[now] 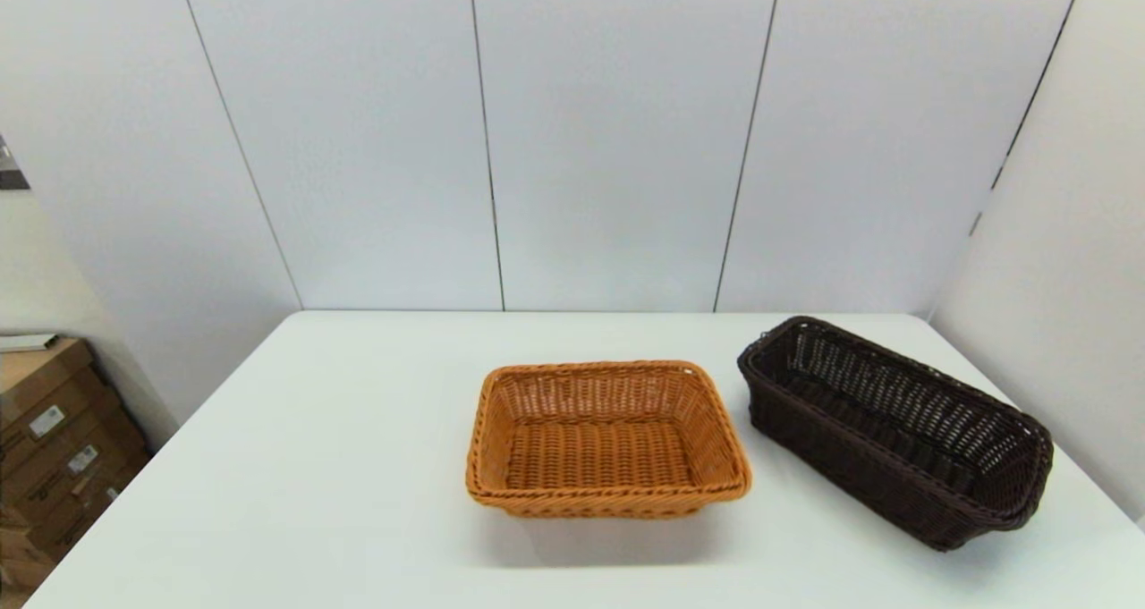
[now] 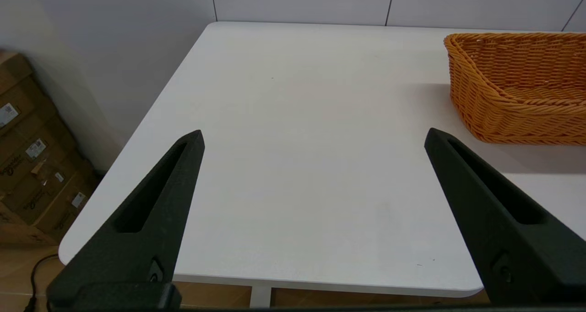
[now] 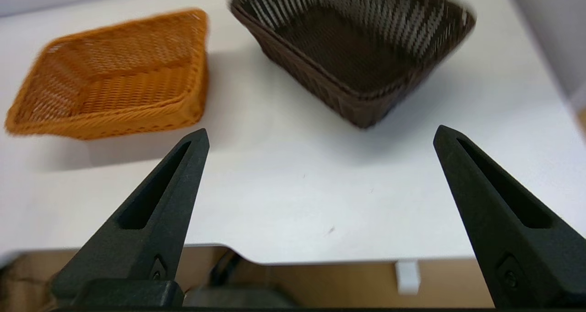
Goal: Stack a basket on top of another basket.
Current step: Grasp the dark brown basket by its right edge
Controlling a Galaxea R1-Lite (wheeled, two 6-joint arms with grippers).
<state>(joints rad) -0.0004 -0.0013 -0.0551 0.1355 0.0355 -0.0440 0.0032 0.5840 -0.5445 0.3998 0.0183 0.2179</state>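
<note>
The dark brown basket (image 1: 896, 427) lies at an angle on the right side of the white table (image 1: 313, 466), empty; the right wrist view shows the dark brown basket (image 3: 355, 51) too. The orange basket (image 1: 606, 437) sits empty at the table's middle, just left of the dark one, and also shows as the orange basket (image 2: 522, 85) and the orange basket (image 3: 112, 71). My right gripper (image 3: 320, 135) is open, back by the near table edge, short of both baskets. My left gripper (image 2: 313, 135) is open above the table's left part, away from the orange basket. Neither arm shows in the head view.
Grey wall panels stand behind the table and along its right side, close to the dark basket. Cardboard boxes (image 1: 54, 448) are stacked on the floor left of the table. The near table edge (image 3: 320, 252) lies below my right fingers.
</note>
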